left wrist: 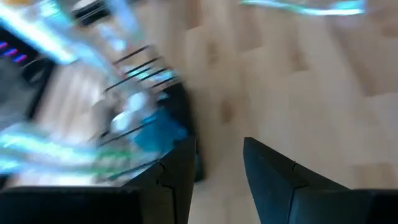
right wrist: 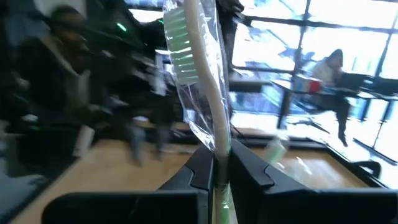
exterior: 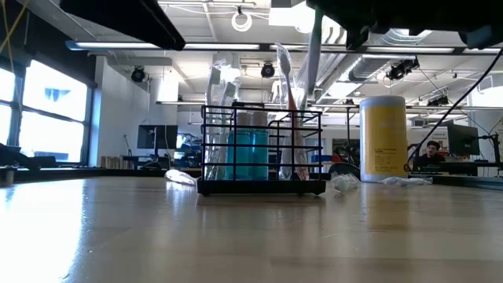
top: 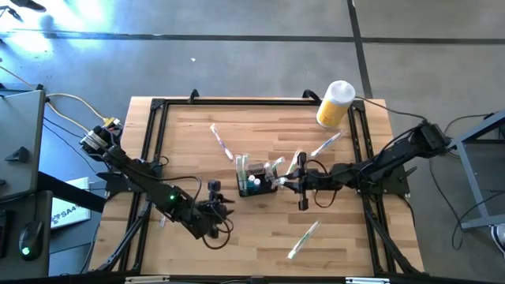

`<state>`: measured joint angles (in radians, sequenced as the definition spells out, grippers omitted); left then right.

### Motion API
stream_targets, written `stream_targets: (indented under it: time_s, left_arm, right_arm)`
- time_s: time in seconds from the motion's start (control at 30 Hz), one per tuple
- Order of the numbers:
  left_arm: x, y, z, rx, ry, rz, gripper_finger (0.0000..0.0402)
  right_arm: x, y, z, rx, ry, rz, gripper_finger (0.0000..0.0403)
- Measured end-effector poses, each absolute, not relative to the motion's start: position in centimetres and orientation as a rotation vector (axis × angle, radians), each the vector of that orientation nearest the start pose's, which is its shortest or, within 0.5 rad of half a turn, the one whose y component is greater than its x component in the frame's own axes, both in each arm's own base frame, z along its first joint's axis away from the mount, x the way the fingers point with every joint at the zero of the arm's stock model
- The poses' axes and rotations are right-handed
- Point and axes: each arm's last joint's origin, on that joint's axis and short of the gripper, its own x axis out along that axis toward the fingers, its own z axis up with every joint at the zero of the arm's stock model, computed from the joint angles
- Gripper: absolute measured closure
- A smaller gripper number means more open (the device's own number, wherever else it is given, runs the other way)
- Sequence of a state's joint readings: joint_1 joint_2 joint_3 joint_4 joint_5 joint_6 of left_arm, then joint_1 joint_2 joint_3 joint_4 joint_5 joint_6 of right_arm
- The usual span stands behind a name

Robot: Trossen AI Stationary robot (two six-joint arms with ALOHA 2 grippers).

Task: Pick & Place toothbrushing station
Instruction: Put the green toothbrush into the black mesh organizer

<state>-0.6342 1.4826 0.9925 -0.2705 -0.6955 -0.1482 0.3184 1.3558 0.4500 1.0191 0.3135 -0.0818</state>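
The step in hand seemed to be the loading of the toothbrushing station, a small black wire-mesh caddy that stood near the middle of the table, with wrapped brushes and a blue-and-white item already upright in it. The right gripper was closed on a wrapped toothbrush — a white handle with green bristles, inside clear plastic — and held it just to the right of the caddy. The next move probably called for bringing the brush over a free compartment and lowering it between the wires before letting go; the loose wrapper could catch on the mesh. The left gripper was moving near the front-left of the caddy, its fingers apart and holding nothing. More wrapped toothbrushes lay scattered on the wood — one toward the near right — and a yellow cylinder with a white lid stood at the far right corner.
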Motion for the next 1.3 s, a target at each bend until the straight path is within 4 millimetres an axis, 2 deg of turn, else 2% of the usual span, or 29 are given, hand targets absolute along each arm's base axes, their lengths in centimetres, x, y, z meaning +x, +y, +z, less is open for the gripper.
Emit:
stream_targets:
  time_s: [0.13, 0.27, 0.57, 0.83, 1.0, 1.3]
  left_arm:
    - [26.2, -17.3, 24.4, 0.324, 0.525, -0.045, 0.0272]
    - [26.4, -17.6, 24.4, 0.332, 0.47, -0.105, 0.0272]
    - [26.3, -17.5, 23.5, 0.331, 0.469, -0.106, 0.0272]
    - [27.0, -16.7, 23.4, 0.297, 0.486, -0.139, 0.0272]
    - [27.9, -15.9, 23.0, 0.245, 0.504, -0.174, 0.0272]
    - [29.6, -15.3, 20.9, 0.225, 0.546, -0.198, 0.0272]
  right_arm:
    - [25.2, 6.8, 20.9, -0.042, -0.089, -0.086, 0.0382]
    - [25.8, 6.6, 19.9, -0.041, -0.086, -0.104, 0.0382]
    - [26.8, 6.4, 17.7, 0.034, -0.051, -0.134, 0.0382]
    - [27.4, 6.1, 16.0, 0.09, -0.036, -0.159, 0.0382]
    - [27.6, 5.7, 15.5, 0.112, -0.009, -0.172, 0.0382]
    - [27.6, 5.2, 14.6, 0.125, 0.081, -0.195, 0.0382]
